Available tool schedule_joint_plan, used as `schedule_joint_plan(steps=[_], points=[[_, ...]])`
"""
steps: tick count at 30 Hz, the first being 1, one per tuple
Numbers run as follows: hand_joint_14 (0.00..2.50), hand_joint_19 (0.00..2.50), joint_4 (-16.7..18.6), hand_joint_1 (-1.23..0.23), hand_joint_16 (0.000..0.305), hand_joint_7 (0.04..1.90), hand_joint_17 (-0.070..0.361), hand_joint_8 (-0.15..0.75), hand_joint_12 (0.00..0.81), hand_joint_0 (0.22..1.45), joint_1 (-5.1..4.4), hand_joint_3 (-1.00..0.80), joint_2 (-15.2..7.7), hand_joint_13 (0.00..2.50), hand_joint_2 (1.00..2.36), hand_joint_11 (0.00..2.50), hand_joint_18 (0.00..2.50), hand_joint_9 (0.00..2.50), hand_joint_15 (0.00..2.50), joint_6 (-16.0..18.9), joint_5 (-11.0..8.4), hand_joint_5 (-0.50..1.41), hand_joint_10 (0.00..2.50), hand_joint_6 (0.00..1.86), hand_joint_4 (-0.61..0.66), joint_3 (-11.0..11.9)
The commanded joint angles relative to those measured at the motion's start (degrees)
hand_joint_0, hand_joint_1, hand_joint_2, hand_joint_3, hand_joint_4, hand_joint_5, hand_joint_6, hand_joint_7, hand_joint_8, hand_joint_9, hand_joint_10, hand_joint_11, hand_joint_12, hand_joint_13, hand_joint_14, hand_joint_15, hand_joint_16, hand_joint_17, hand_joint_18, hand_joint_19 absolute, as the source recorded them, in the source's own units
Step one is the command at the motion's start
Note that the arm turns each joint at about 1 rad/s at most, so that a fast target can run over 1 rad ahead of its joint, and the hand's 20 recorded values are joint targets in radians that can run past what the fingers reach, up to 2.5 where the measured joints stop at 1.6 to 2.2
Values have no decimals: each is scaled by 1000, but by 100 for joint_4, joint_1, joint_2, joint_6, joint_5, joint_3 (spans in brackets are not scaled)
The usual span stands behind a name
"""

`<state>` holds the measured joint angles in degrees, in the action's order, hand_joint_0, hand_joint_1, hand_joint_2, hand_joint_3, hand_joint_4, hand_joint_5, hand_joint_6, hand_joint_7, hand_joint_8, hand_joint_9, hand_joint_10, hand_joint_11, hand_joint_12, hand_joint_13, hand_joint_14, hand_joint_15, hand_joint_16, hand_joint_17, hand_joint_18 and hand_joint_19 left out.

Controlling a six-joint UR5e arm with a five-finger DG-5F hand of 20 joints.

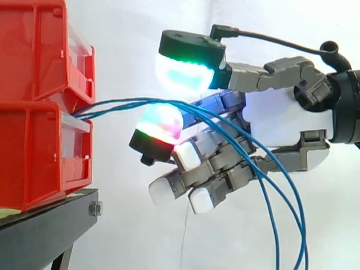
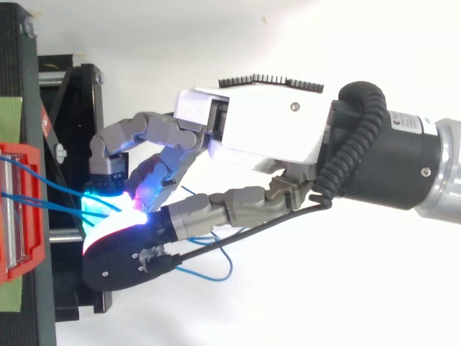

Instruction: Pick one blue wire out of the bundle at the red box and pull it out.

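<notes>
Blue wires (image 1: pixel 124 103) leave the gap between the upper red box (image 1: pixel 34 50) and the lower red box (image 1: pixel 34 152), which are stacked on the black stand (image 1: pixel 45 230) at the left of the side view. The bundle runs close together and almost level to the right, fans out as it crosses in front of the hand (image 1: pixel 281 118), then droops in long curves toward the bottom edge before the white curtain (image 1: pixel 140 225). The hand reaches in from the right, its fingers pointing toward the boxes. It is not clamped on anything: one pad glowing green and cyan (image 1: pixel 183 70) sits above the wires, another glowing red, green and magenta (image 1: pixel 160 124) sits below, and a gap shows between the two. The wires pass through that gap, running just along the top of the lower pad. I cannot tell whether they touch it. The other fingertips (image 1: pixel 188 156), white, are bent inward beneath, clear of the bundle. From above, the wires run from the box at the left edge to the bright glow where the two pads meet, and a slack loop of blue wire (image 2: pixel 216 270) lies under the hand.
</notes>
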<state>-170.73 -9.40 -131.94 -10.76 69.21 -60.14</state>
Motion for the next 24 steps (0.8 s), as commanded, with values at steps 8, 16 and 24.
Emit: schedule_joint_plan(steps=[8, 16, 24], points=[[12, 434, -118, -906, 56, 1187, 126, 407, 470, 669, -36, -285, 2, 800, 1016, 664, 846, 933, 291, 12, -4, -159, 15, 883, 220, 3], [10, 372, -136, -935, 56, 1083, 125, 393, 460, 778, -36, -500, 2, 785, 1000, 648, 846, 856, 280, 12, 5, -193, 16, 903, 285, 56], [11, 496, -145, -505, 56, 1243, 126, 374, 454, 572, -27, -500, 2, 815, 1000, 399, 830, 978, 289, 3, 5, -58, 11, 675, 321, 64]])
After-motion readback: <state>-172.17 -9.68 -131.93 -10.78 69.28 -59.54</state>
